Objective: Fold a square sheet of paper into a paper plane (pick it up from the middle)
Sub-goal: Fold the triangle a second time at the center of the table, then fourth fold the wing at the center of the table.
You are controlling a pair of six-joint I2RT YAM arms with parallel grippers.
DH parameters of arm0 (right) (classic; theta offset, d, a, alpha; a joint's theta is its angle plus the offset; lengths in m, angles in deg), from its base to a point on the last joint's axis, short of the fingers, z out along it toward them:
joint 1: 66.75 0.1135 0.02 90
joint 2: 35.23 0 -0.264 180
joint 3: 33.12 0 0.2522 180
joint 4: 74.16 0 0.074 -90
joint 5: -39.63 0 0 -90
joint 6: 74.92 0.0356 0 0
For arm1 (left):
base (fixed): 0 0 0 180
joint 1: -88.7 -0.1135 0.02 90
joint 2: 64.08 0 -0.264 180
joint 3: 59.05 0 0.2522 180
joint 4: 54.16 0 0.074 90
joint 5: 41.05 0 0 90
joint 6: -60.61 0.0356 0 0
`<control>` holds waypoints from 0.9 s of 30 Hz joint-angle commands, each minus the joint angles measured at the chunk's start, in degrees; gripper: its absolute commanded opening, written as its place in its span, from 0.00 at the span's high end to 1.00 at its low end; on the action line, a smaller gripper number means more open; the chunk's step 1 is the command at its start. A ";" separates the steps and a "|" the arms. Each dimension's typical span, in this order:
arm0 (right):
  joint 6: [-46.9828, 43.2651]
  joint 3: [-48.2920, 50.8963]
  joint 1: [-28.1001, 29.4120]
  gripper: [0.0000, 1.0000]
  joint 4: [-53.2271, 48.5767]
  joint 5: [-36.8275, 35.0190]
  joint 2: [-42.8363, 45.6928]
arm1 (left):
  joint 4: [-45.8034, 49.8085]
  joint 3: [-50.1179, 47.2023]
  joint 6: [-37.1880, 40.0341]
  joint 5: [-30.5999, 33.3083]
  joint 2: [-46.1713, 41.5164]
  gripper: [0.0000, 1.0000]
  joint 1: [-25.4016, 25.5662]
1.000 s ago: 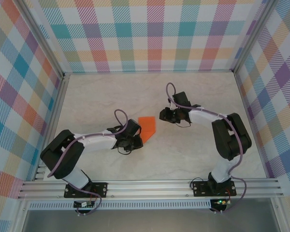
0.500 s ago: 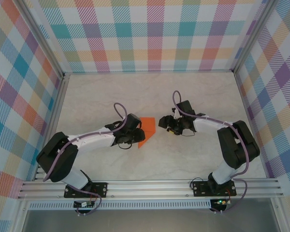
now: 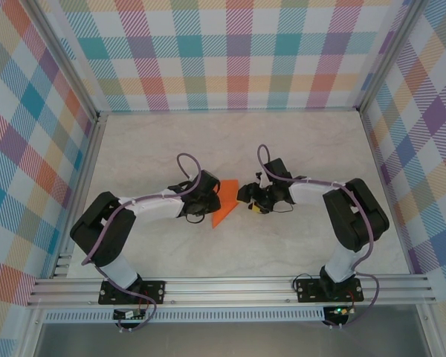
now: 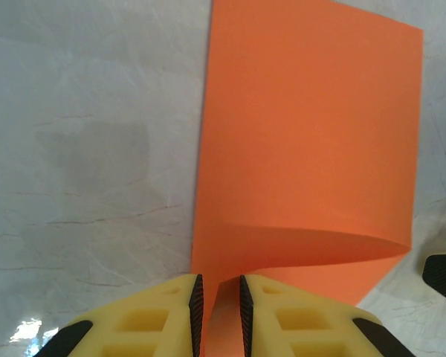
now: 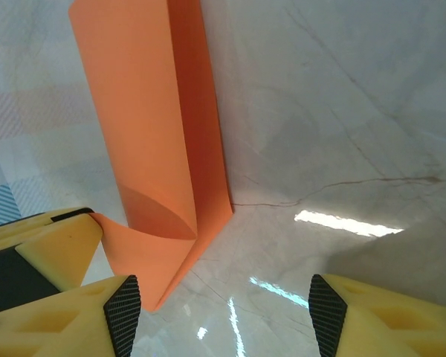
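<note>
Folding looks partly done: the orange paper [image 3: 224, 201] lies mid-frame on the tabletop [image 3: 297, 149] as a long strip, with 1 end curling upward. The left claw [image 4: 218, 301] is pinched shut on that curled end. The right claw [image 5: 224, 305] gapes wide just beside the strip and holds nothing. I judge 3 risks: the thin sheet slipping from so narrow a pinch, the loose flap creasing crooked if pressed, and the 2 close claws knocking together.
</note>
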 commanded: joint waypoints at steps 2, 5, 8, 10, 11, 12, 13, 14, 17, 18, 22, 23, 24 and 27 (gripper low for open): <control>0.20 -3.00 1.27 0.37 0.33 2.84 -2.31 | -0.64 -0.84 -0.03 0.99 -0.45 0.77 -0.75; 0.40 -4.03 2.00 0.39 0.42 3.12 -3.51 | -0.70 -1.20 -0.04 0.93 -0.56 0.77 -0.92; 0.59 -5.02 2.60 0.43 0.71 3.56 -4.63 | -0.73 -1.39 0.01 0.69 -0.56 0.77 -1.01; 0.72 -5.78 2.99 0.47 0.98 3.93 -5.52 | -0.73 -1.46 -0.02 0.47 -0.46 0.77 -1.09; 0.77 -6.01 3.13 0.49 1.20 4.21 -5.88 | -0.73 -1.48 0.02 0.42 -0.46 0.77 -1.20; 0.93 -6.27 3.30 0.51 1.45 4.37 -6.27 | -0.75 -1.55 0.10 0.38 -0.45 0.77 -1.20; 0.99 -6.53 3.43 0.52 1.72 4.70 -6.70 | -0.74 -1.56 0.04 0.38 -0.54 0.77 -1.25; 1.08 -6.62 3.59 0.53 2.02 5.01 -7.03 | -0.73 -1.57 0.09 0.38 -0.59 0.77 -1.27; 1.39 -6.64 3.92 0.57 3.54 6.18 -7.69 | -0.77 -1.71 0.12 0.36 -0.80 0.77 -1.44; 1.43 -6.64 4.05 0.58 4.10 6.56 -7.93 | -0.64 -1.80 0.12 0.39 -0.80 0.77 -1.53; 1.96 -6.47 4.49 0.61 5.89 8.03 -8.91 | -0.72 -1.84 0.20 0.46 -0.84 0.77 -1.71; 2.04 -6.38 4.59 0.62 6.30 8.17 -9.18 | -0.77 -1.91 0.20 0.47 -0.87 0.77 -1.79; 2.20 -6.22 4.69 0.63 6.96 8.32 -9.40 | -0.68 -1.83 0.23 0.47 -0.89 0.77 -1.84; 2.43 -5.60 4.67 0.66 8.77 8.48 -9.55 | -0.57 -1.85 0.23 0.51 -1.20 0.77 -2.06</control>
